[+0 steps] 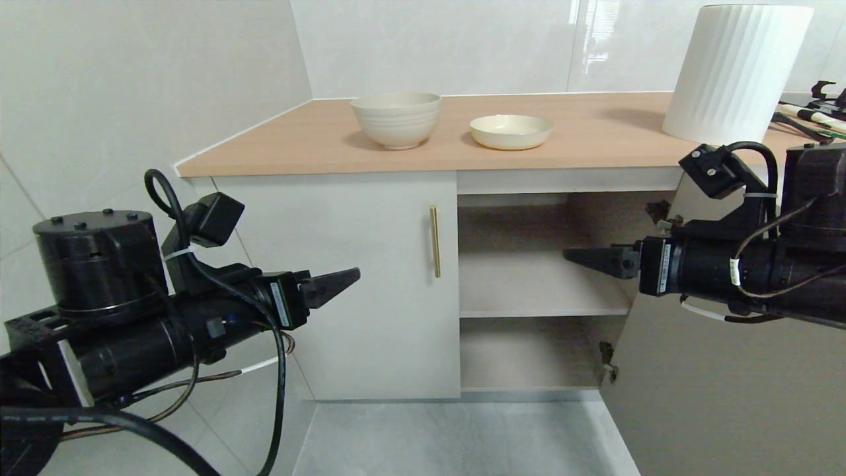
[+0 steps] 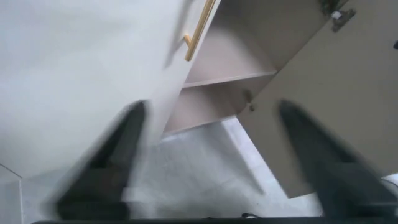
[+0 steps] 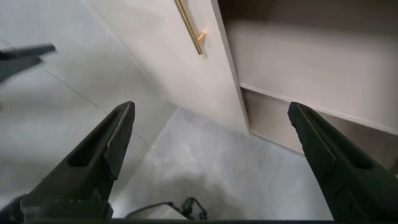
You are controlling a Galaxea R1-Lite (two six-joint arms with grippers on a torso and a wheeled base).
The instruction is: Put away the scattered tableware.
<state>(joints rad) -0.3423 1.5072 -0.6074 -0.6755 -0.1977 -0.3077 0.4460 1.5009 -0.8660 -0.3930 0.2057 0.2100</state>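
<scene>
The cabinet [image 1: 370, 284] has its left door closed and its right door [image 1: 714, 396] swung open, showing a shelf [image 1: 529, 291] inside; its wooden counter [image 1: 595, 125] carries a tall white ribbed cylinder [image 1: 737, 73] at the right. The left gripper [image 1: 334, 283] hangs before the closed door, the right gripper [image 1: 591, 258] before the open compartment at shelf height; both have fingers spread wide and hold nothing. The bowl [image 1: 396, 119] sits on the counter, well above both grippers; the shallow dish [image 1: 511, 131] sits near its right.
</scene>
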